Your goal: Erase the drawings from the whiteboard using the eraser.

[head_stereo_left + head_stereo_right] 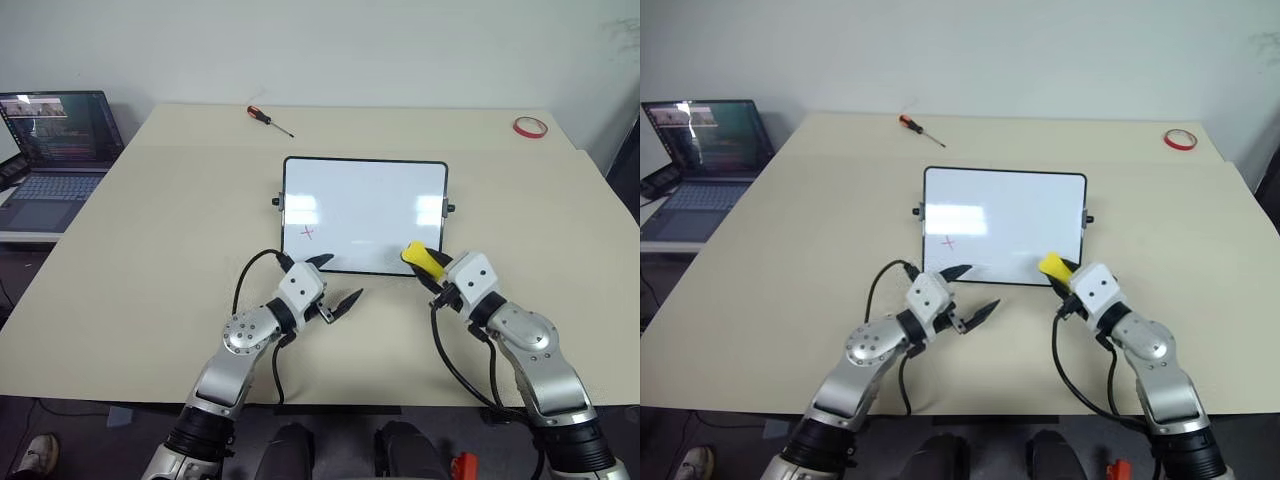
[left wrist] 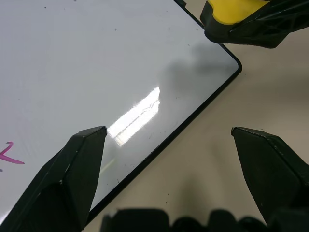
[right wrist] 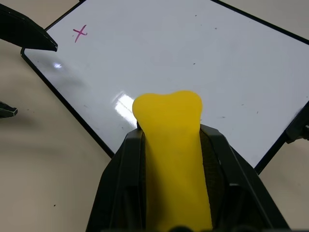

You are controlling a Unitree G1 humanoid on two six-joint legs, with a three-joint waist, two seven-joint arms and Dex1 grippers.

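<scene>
A beige table [image 1: 150,230] filled most of the frame, with a laptop [image 1: 55,150] at its far left edge and a screwdriver [image 1: 268,119] at upper centre. The whiteboard [image 1: 364,213] lay in the middle, one red cross of the drawings [image 1: 308,233] at its lower left. Below it the left gripper [image 1: 333,284] stood spread and empty at the board's lower edge. The right gripper [image 1: 432,268] clenched the yellow eraser [image 1: 424,259] over the lower right corner. A red tape ring [image 1: 530,127] sat upper right.
</scene>
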